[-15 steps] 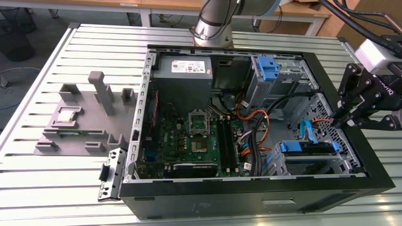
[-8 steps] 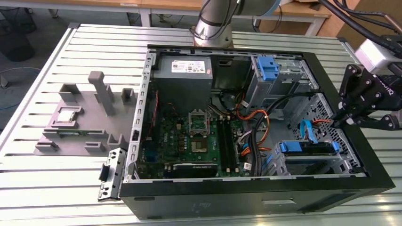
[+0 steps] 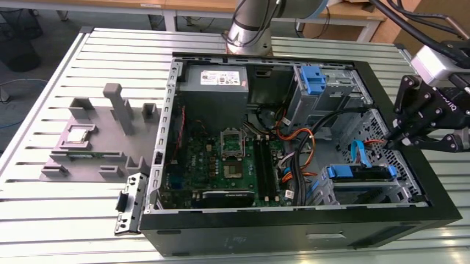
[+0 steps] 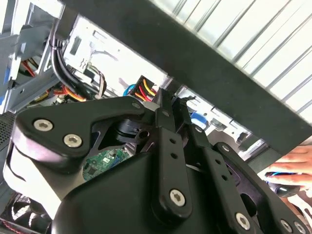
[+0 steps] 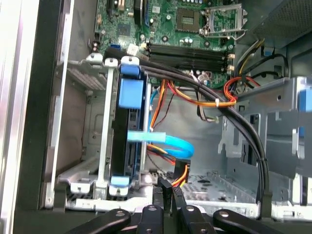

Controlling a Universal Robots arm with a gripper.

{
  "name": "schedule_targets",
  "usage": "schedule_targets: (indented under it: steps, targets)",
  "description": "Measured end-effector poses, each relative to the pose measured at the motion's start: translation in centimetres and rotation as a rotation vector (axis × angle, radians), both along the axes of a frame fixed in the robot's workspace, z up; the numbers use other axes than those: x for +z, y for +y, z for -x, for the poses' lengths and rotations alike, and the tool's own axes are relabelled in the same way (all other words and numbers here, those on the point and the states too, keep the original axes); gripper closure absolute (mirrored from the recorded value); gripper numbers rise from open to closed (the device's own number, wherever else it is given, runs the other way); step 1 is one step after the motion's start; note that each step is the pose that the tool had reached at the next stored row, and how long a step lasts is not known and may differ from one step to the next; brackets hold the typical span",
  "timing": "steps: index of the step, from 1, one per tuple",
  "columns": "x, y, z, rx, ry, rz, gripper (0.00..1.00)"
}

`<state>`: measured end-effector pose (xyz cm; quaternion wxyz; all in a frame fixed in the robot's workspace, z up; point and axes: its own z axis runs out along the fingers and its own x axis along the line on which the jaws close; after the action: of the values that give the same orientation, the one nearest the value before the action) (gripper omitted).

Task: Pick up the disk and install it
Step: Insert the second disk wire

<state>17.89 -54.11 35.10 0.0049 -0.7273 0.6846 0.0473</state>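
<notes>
An open black computer case (image 3: 294, 231) lies on its side on a slatted metal worktop (image 3: 44, 209), its interior facing up. The gripper (image 3: 400, 144) hangs at the case's edge on the exterior view's right, just above the rim, with the perforated metal wall of the drive cage beside it. Its black fingers (image 5: 165, 195) look drawn close together with something between them, judging from both wrist views.

The disk (image 3: 358, 171) sits in the drive bay in the near corner of the case on the exterior view's right, framed by its blue carrier, whose blue ends show at either side of the dark body. Its long axis runs along the case's front wall, across the exterior view from left to right, and it stands on edge in the bay rather than flat. In the first wrist view the disk (image 5: 127, 141) shows as a narrow dark slab between silver bay rails, blue tabs at both ends.

Room around it is tight: a light blue flat cable (image 5: 165, 144) loops just beside the disk, and orange, red and yellow wires (image 5: 195, 97) with thick black cable bundles cross the open space between the bay and the green motherboard (image 3: 220, 159). A grey power supply (image 3: 217, 82) fills the far corner. A grey fixture block (image 3: 103, 137) stands on the worktop, close beside the case.

A person's hand (image 4: 295, 168) rests outside the case in the second wrist view.
</notes>
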Motion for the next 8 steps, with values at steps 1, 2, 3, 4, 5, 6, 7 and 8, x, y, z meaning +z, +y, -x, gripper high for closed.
schedule_targets:
  steps: [1, 2, 3, 4, 5, 6, 7, 8]
  targets:
    - [0.00, 0.00, 0.27, 0.000, -0.0008, 0.0000, 0.80]
    - [0.00, 0.00, 0.43, 0.000, -0.0012, -0.0001, 0.80]
    - [-0.01, 0.00, 0.50, 0.000, -0.0013, -0.0001, 0.80]
    - [-0.01, -0.01, 0.52, 0.000, -0.0013, 0.0001, 0.80]
    - [-0.01, -0.01, 0.57, 0.000, -0.0013, 0.0000, 0.80]
    - [-0.01, -0.01, 0.67, 0.000, -0.0013, 0.0003, 0.80]
    - [-0.02, -0.04, 0.80, 0.000, -0.0013, 0.0001, 0.80]
    - [-0.03, -0.08, 0.94, 0.000, -0.0013, 0.0001, 0.80]
